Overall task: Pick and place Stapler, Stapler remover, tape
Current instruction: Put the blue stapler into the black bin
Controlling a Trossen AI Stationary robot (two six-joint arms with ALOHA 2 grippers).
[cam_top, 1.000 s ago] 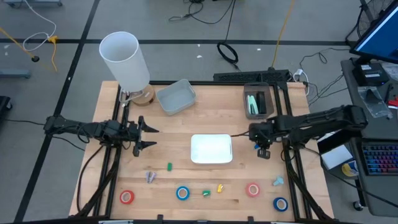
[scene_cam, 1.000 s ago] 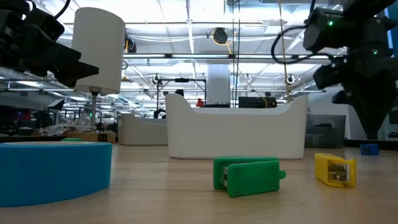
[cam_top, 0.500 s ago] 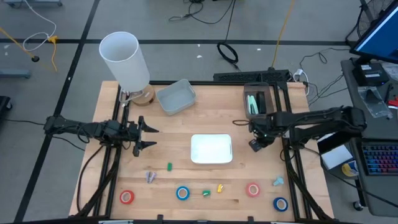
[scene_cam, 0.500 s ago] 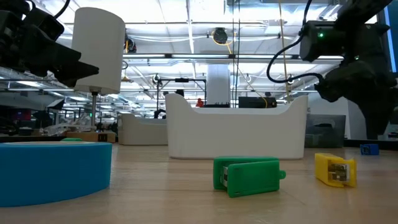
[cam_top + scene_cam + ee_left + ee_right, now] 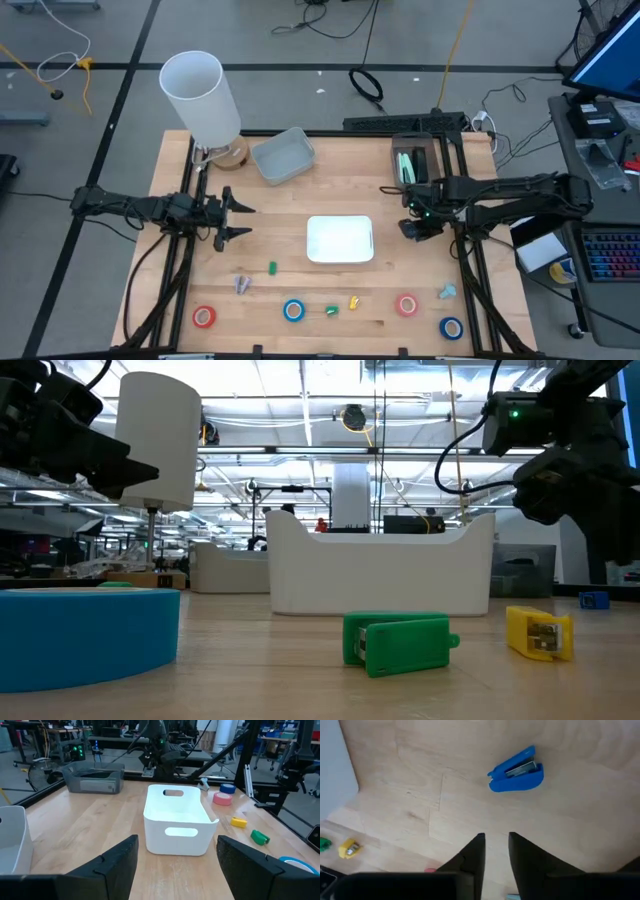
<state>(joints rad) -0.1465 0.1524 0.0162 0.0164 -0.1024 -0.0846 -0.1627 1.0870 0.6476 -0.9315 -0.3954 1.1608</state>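
The right gripper [image 5: 495,851] hangs over bare tabletop just right of the white bin [image 5: 340,240], fingers slightly parted, holding nothing; a blue stapler [image 5: 516,770] lies loose below it. Tape rolls [image 5: 406,305] sit along the near edge. The left gripper [image 5: 236,220] waits wide open, left of the bin.

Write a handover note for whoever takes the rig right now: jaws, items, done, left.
Left gripper: jaws open, empty, waiting left of the white bin.
Right gripper: jaws slightly apart, empty, above the blue stapler lying on the table right of the bin.
Tape, all on the table's front strip: red roll, blue roll, second red roll, second blue roll.
Done: nothing shows in the bin.
Left: stapler, removers and all four rolls.
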